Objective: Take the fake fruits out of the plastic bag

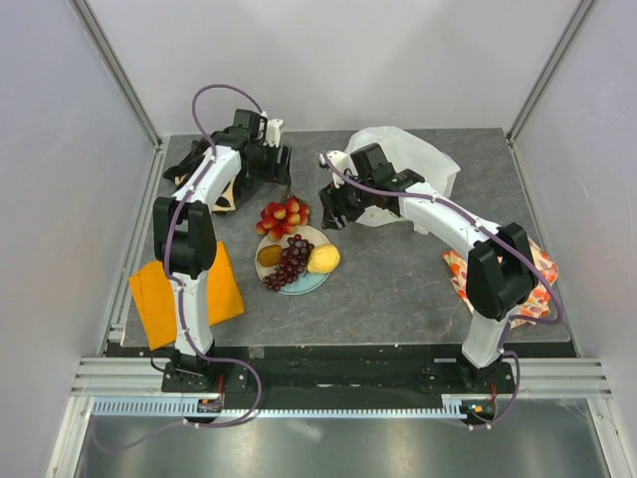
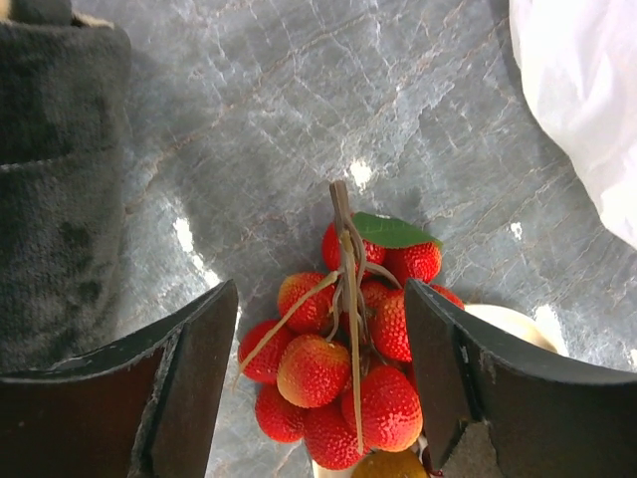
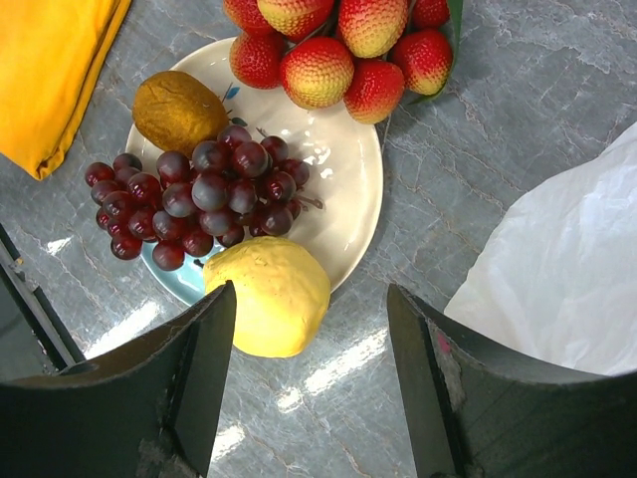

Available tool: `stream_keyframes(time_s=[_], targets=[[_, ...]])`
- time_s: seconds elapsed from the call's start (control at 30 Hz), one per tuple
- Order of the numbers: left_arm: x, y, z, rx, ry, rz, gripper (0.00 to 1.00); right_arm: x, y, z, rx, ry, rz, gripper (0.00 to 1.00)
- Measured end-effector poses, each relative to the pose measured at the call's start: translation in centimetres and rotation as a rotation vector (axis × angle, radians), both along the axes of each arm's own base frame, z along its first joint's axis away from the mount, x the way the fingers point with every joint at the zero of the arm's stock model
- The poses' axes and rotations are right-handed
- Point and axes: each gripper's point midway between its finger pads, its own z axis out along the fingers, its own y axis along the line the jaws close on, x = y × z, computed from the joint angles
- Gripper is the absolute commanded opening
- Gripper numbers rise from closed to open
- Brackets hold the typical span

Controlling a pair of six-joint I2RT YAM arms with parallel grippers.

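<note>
A red berry cluster (image 1: 284,216) lies at the far rim of a cream plate (image 1: 315,283), partly on the table. The plate holds a dark purple grape bunch (image 1: 291,262), a yellow lemon (image 1: 323,259) and a brown oval piece (image 1: 270,255). My left gripper (image 1: 282,181) is open above the berry cluster (image 2: 338,388), one finger on each side, not gripping it. My right gripper (image 1: 333,211) is open and empty above the table beside the lemon (image 3: 267,296). The white plastic bag (image 1: 418,159) lies crumpled at the back right. No citrus slice shows.
A plain orange cloth (image 1: 184,294) lies at the front left. A fruit-patterned cloth (image 1: 537,271) lies under the right arm at the right edge. A dark fabric thing (image 2: 50,179) sits at the back left near the left wrist. Walls enclose the table.
</note>
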Motion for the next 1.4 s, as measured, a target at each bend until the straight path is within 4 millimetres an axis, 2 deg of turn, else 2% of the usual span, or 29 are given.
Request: stream_keyframes(time_s=[0.07,0.1,0.17,0.2,0.3,0.37,0.4,0.47,0.5,0.77,0.87,0.97,1.1,1.23,1.3,1.4], targets=[[-0.1,0.1,-0.1,0.010,0.004,0.003,0.72,0.0,0.0,0.0,0.001,0.000,-0.001,0.71],[-0.1,0.1,-0.1,0.013,0.005,0.003,0.65,0.1,0.0,0.0,0.001,-0.001,-0.001,0.71],[-0.3,0.1,-0.2,0.018,0.013,0.001,0.59,0.1,0.0,0.1,0.004,-0.004,-0.001,0.71],[-0.4,0.1,-0.3,0.020,0.013,-0.002,0.51,0.2,0.0,0.1,0.005,-0.005,-0.002,0.71],[-0.6,0.1,-0.3,0.029,0.013,-0.018,0.37,0.2,-0.1,0.1,0.010,-0.002,-0.003,0.71],[-0.8,0.1,-0.4,0.036,0.017,-0.030,0.31,0.3,-0.1,0.1,0.014,0.001,-0.006,0.71],[-1.0,0.1,-0.5,0.042,0.021,-0.038,0.24,0.4,-0.1,0.1,0.015,0.003,-0.009,0.71],[-1.2,0.0,-0.5,0.047,0.024,-0.049,0.21,0.4,-0.2,0.2,0.018,0.005,-0.011,0.72],[-1.3,-0.1,-0.6,0.049,0.028,-0.054,0.03,0.5,-0.2,0.2,0.020,0.004,-0.012,0.71],[-2.0,-0.7,-0.3,0.055,0.032,-0.082,0.02,0.5,-0.2,0.2,0.019,0.001,-0.010,0.71],[-2.3,-0.7,1.6,0.045,0.005,-0.084,0.02,0.5,-0.2,0.2,0.018,-0.001,-0.006,0.71],[-2.8,-0.7,5.5,0.024,-0.065,-0.088,0.02,0.5,-0.2,0.2,0.017,-0.004,-0.003,0.71],[-4.2,-1.0,11.6,-0.025,-0.184,-0.106,0.02,0.5,-0.2,0.1,0.017,-0.003,-0.003,0.71],[-6.2,-1.4,16.2,-0.080,-0.274,-0.140,0.02,0.6,-0.2,-0.4,0.011,0.008,-0.002,0.71],[-7.0,-1.7,17.6,-0.098,-0.298,-0.157,0.02,0.6,-0.1,-1.2,0.002,0.022,-0.002,0.71],[-7.9,-2.2,17.9,-0.116,-0.298,-0.180,0.02,0.6,-0.1,-2.3,-0.011,0.044,-0.003,0.71]])
